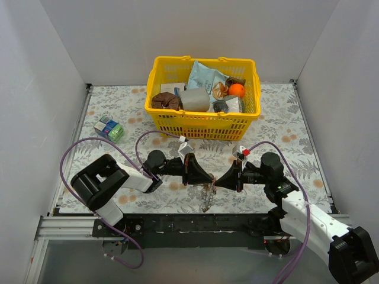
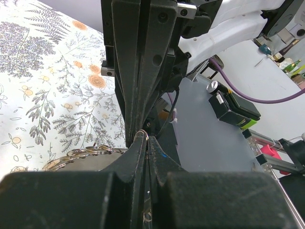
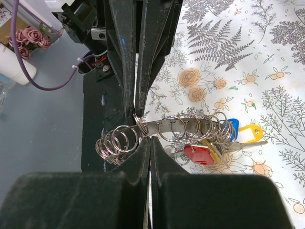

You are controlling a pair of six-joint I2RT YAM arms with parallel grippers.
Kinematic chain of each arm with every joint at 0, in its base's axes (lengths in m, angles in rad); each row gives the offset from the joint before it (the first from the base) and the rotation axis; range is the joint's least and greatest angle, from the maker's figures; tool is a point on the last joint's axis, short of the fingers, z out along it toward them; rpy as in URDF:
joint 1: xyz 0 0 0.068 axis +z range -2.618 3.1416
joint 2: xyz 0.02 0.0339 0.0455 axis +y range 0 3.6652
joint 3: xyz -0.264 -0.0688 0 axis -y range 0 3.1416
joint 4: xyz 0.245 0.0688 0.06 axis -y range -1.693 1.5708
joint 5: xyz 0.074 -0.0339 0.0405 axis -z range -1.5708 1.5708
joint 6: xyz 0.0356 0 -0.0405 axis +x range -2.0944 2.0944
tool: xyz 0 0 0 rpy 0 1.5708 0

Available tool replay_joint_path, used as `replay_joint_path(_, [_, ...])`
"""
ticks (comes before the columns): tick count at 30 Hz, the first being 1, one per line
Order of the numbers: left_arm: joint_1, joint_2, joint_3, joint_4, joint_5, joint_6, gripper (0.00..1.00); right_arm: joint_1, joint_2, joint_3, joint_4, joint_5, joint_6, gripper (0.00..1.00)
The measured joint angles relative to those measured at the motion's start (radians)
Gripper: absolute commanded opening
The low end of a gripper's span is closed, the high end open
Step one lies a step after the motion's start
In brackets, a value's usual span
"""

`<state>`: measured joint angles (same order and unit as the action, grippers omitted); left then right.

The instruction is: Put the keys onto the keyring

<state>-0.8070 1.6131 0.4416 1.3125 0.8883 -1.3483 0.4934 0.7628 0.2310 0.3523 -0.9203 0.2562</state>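
Above the flower-printed table [image 1: 296,118], near its front edge, the keyring [image 3: 164,125] hangs between two grippers. Both holds look thin. If one arm pulls or twists, the ring may slip out and fall with the keys [image 3: 198,155] dangling from it. The left gripper [image 3: 136,113] and right gripper [image 3: 150,139] meet tip to tip, reaching level, each with jaws pressed together on the ring's wire.
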Motion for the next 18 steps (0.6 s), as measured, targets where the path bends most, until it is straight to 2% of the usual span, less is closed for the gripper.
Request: replay_joint_path(18, [0.0, 0.0, 0.012, -0.011, 0.023, -0.011, 0.0, 0.007, 0.041, -0.003, 0.061, -0.003, 0.004, 0.01])
